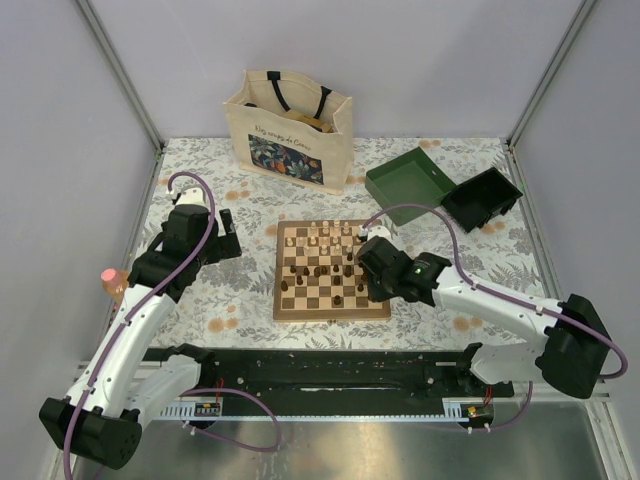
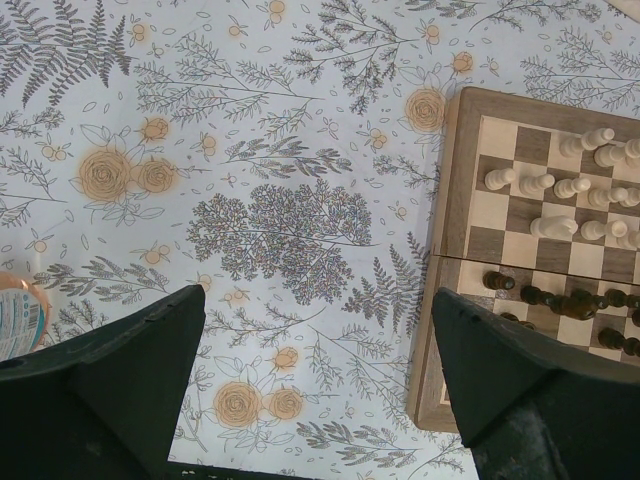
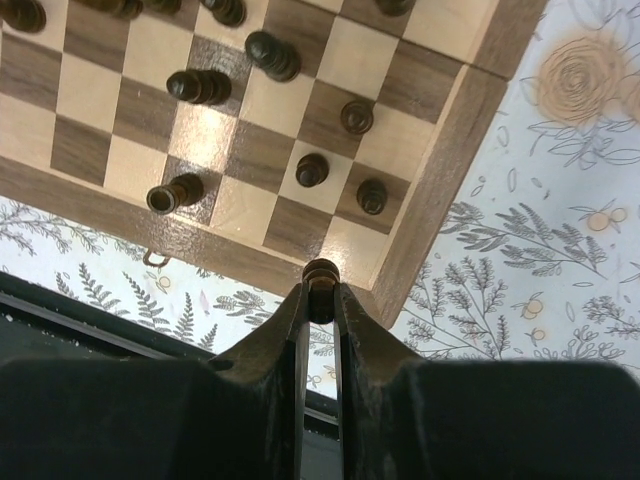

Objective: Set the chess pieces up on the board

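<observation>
The right hand (image 3: 320, 292) is pinching one small dark brown wooden chess piece (image 3: 321, 270), its two black fingers pressing on the piece from either side. In the right wrist view this piece is sitting over the near right corner of the square wooden chessboard (image 1: 330, 316) with tan and dark brown checks and a mid-brown border. It is over the border strip, not a playing square, and contact with the wood cannot be confirmed. Other dark brown pieces (image 3: 312, 170) are standing on the squares just beyond the held one, with more scattered across the near half of the board. The pale cream pieces (image 2: 540, 183) are gathering along the far rows, in loose order. The left hand (image 2: 318, 298) is hovering with its fingers spread wide and nothing between them, over the white cloth printed with grey ferns and orange roses (image 2: 280, 230) that is covering the counter. It is positioned left of the board and apart from it. A clear plastic bottle with a pink cap (image 1: 113, 280) is standing at the left edge of the counter beside the left arm. At the far side, a cream fabric tote bag with a dark floral panel (image 1: 290, 130) is standing upright. To its right, an open green box (image 1: 405, 180) is lying beside a black tray (image 1: 482, 197).
</observation>
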